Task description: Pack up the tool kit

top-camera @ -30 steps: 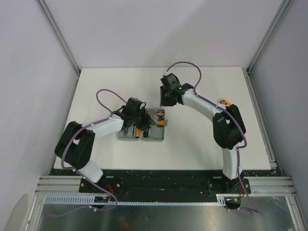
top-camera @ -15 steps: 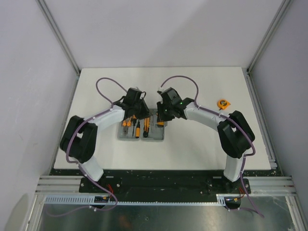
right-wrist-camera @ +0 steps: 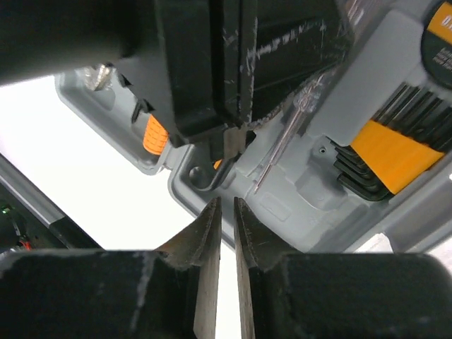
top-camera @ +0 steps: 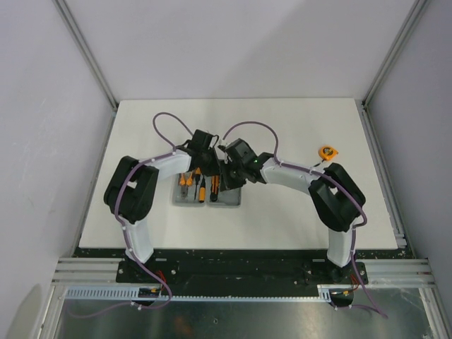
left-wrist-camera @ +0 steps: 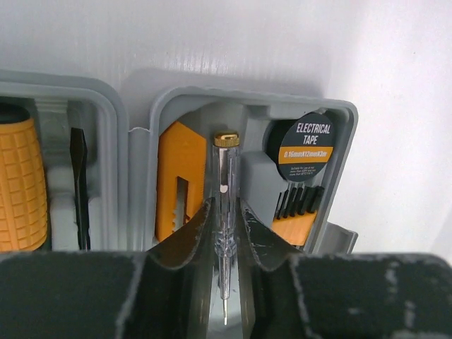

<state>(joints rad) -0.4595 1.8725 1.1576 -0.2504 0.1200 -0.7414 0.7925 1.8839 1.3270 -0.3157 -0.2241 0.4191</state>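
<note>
The open grey case [top-camera: 208, 191] lies mid-table, and both arms meet over its far edge. The left gripper [left-wrist-camera: 224, 233] pinches a clear voltage-tester screwdriver [left-wrist-camera: 225, 212], whose long axis runs along the fingers, brass cap away from the wrist, directly above the case's slot between the orange knife [left-wrist-camera: 176, 185] and the electrical tape roll [left-wrist-camera: 305, 145]. The right gripper [right-wrist-camera: 224, 229] hovers at the case rim, fingers nearly together, holding nothing. The tape measure [top-camera: 327, 151] sits well to the case's right.

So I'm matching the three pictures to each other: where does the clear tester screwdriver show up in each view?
Top external: not discernible; it is hidden under the two wrists over the grey case.
Left wrist: clear tester screwdriver at centre, upright between the left fingers.
Right wrist: right of centre, a slanted clear shaft above the case.
Shared landmark: the electrical tape roll, top right corner in the right wrist view.
</note>
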